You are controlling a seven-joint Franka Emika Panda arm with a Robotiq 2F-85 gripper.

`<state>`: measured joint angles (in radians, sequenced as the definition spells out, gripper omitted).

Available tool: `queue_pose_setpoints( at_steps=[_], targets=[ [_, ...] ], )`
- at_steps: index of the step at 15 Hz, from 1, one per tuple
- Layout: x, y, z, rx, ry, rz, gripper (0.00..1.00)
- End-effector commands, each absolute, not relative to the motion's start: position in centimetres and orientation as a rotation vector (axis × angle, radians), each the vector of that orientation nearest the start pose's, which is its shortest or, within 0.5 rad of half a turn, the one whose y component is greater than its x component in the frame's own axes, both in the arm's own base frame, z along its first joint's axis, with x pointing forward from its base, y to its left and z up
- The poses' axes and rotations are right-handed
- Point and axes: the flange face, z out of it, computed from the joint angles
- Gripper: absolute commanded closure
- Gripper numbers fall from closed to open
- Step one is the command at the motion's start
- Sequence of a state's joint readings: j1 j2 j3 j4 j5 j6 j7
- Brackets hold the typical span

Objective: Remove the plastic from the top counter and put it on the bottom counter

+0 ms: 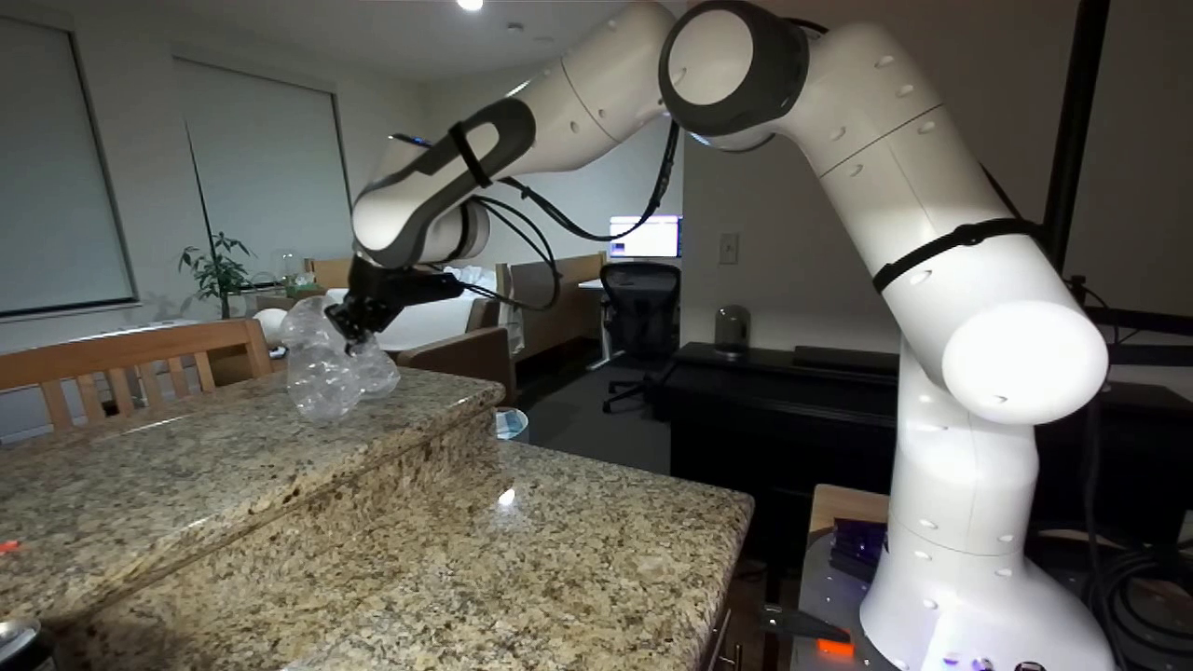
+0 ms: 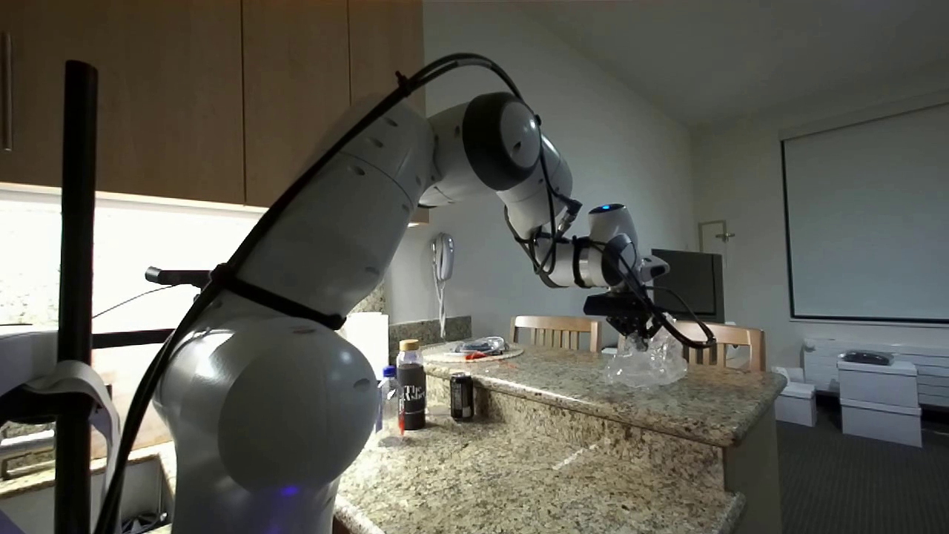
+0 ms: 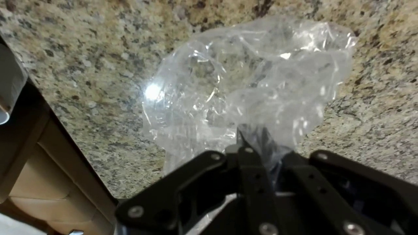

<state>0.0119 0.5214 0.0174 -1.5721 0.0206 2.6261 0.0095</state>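
One crumpled piece of clear plastic (image 3: 277, 76), and the black two-fingered gripper (image 3: 266, 156) has it, fingers (image 3: 249, 163) nearly together, a fold pinched between them! The plastic is over the raised speckled granite counter (image 1: 214, 466), touching it or just above, I cannot tell. Down on the lower speckled granite counter (image 2: 511, 475), a black cylindrical can (image 2: 461, 397) stands upright.

Clear plastic (image 3: 245, 86) glints white at the jaws of a black gripper (image 3: 265, 156); beneath them, the top counter (image 1: 205, 475) is speckled tan, grey and black; above, a white-and-charcoal arm (image 1: 601, 98).
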Motion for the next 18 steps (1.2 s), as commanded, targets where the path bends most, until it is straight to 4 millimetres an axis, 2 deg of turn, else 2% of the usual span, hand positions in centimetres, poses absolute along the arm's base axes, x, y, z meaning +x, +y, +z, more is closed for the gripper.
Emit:
queue_pose_setpoints(
  at_steps=[1,5,10,14,17,18],
  targets=[
    [72.8,1.3,40.6,-2.971,-0.002,-0.776,0.9],
    [72.0,1.6,43.0,-2.948,-0.032,-0.785,0.9],
    [70.0,2.2,47.8,-2.956,-0.115,-0.747,0.91],
    [66.7,2.3,51.9,-2.984,-0.189,-0.613,0.91],
    [64.2,2.4,55.0,-3.006,-0.239,-0.583,0.92],
    [66.8,2.8,53.8,-3.007,-0.18,-0.608,0.91]
  ],
)
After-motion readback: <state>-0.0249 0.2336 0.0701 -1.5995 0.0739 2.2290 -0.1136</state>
